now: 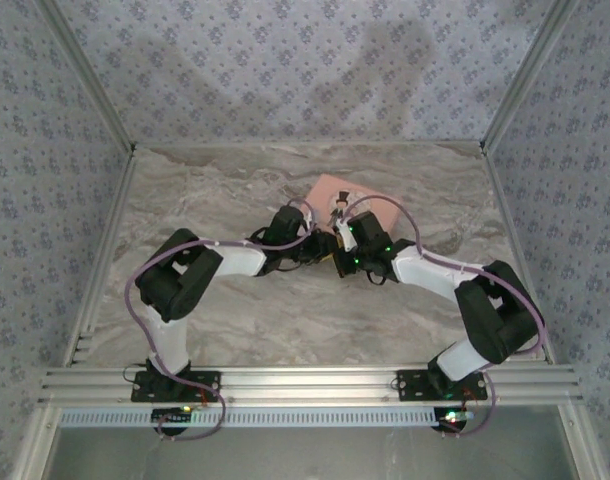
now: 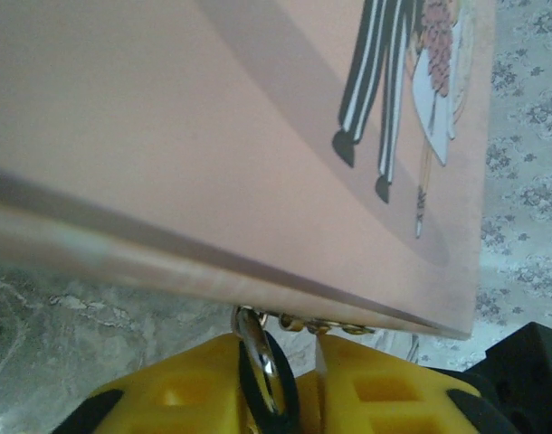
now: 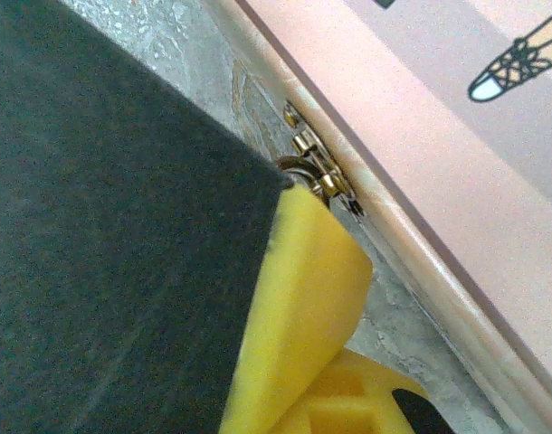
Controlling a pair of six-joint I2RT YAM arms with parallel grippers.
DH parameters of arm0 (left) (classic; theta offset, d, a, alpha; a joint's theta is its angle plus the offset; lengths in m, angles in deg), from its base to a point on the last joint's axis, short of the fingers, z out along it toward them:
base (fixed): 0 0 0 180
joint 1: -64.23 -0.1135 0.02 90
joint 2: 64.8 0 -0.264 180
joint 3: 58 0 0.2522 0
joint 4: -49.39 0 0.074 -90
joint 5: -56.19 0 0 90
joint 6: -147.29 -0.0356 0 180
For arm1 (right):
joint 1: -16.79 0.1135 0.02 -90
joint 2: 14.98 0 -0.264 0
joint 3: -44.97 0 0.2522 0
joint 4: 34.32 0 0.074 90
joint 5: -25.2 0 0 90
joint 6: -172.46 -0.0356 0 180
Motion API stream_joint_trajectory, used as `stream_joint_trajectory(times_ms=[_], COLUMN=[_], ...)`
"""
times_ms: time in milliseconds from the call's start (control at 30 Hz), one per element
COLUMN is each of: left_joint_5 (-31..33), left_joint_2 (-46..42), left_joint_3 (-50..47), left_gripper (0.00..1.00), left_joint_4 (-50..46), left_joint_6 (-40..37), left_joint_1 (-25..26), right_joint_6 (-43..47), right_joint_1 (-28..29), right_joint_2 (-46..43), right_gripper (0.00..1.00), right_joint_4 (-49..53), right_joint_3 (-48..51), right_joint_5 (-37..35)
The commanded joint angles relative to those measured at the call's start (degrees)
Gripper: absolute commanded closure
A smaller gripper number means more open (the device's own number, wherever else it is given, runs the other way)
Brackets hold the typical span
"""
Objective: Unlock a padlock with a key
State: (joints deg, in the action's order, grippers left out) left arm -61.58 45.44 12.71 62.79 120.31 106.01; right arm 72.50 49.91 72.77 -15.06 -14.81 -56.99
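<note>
two grippers meet at the near edge of the pink box [image 1: 380, 215], where a small brass padlock [image 3: 314, 167] sits. right gripper [image 1: 345, 243] is pinched fully closed beside it. left gripper [image 2: 299, 362] flanks a silvery piece [image 2: 258, 348], grip unclear. unlocking seems unfinished.

- The table [image 1: 285, 320] has a grey-beige marbled top. It spreads out on every side of the left claw [image 1: 318, 250] and the right claw [image 1: 343, 252], which meet near its middle.
- A flat pink box [image 1: 380, 215] lies directly on the top, just beyond both claws, turned cornerwise. Its near edge is right at their tips.
- Its lid bears a drawing [image 2: 385, 99] of striped legs, beyond the left claw.
- An aluminium rail [image 1: 305, 383] edges the table well behind both claws.
</note>
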Motion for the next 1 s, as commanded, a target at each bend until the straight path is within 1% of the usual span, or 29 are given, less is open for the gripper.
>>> stream_joint_trajectory(times_ms=[0, 133, 200, 433, 633, 767, 867, 967], left_joint_5=[-1.9, -0.3, 0.7, 3.7, 6.7, 8.4, 11.0, 12.6], left_joint_2=[-1.0, -1.8, -2.5, -5.8, -10.0, -11.7, -12.0, -10.8], left_joint_3=[-1.3, -1.7, -2.2, -4.2, -5.1, -2.6, 0.0, 3.1], left_gripper=[0.7, 0.61, 0.59, 0.59, 0.58, 0.57, 0.55, 0.54], left_joint_4=[-2.5, -4.5, -5.6, -10.2, -12.3, -16.4, -20.0, -21.8], left_joint_6=[4.1, 3.2, 3.1, 1.3, -1.0, -4.5, -7.3, -9.6], left_joint_1=[0.2, 0.1, 0.0, -0.7, -3.5, -5.2, -6.1, -7.0], right_joint_6=[-3.4, -3.8, -3.9, -3.3, -2.6, -0.7, 1.0, 2.3], right_joint_1=[-1.4, -2.6, -3.0, -3.3, -3.7, -3.7, -3.6, -4.3], right_joint_2=[0.2, 0.3, 0.4, 0.5, -1.0, -2.0, -3.5, -5.4], right_gripper=[1.0, 1.0, 1.0, 1.0, 1.0, 1.0, 1.0, 1.0], right_joint_4=[-0.1, -1.2, -0.8, 2.0, 3.5, 6.4, 9.4, 10.0], right_joint_3=[3.2, 5.1, 5.5, 5.5, 5.3, 4.0, 3.0, 2.3], right_joint_5=[-1.7, -1.4, -1.7, -2.9, -3.5, -5.2, -7.7, -6.8])
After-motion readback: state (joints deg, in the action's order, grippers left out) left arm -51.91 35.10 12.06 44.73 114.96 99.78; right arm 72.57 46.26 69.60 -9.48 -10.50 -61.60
